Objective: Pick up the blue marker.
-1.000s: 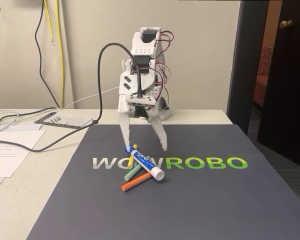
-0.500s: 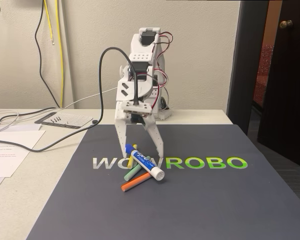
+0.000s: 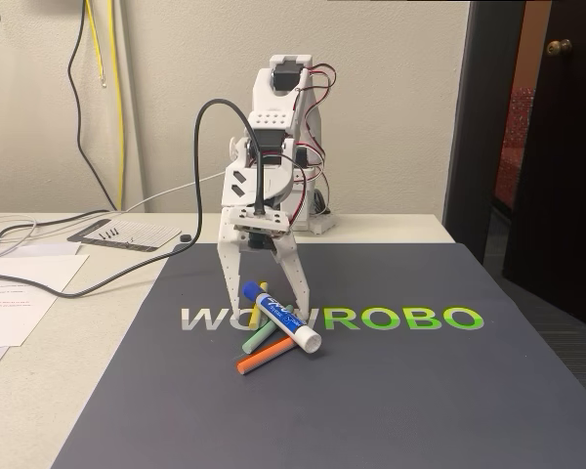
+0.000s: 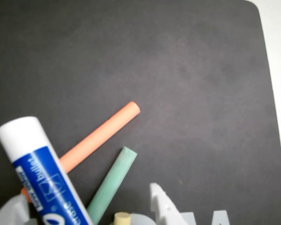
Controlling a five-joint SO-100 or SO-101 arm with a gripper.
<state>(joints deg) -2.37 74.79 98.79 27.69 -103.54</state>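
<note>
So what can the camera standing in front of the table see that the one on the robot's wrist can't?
The fixed view alone takes in the whole white arm, the green lettering on the dark mat, papers, cables and a door. The wrist view alone shows the small print on the blue marker label close up. Both share the marker, the orange stick, the green stick and the open gripper straddling the marker.
</note>
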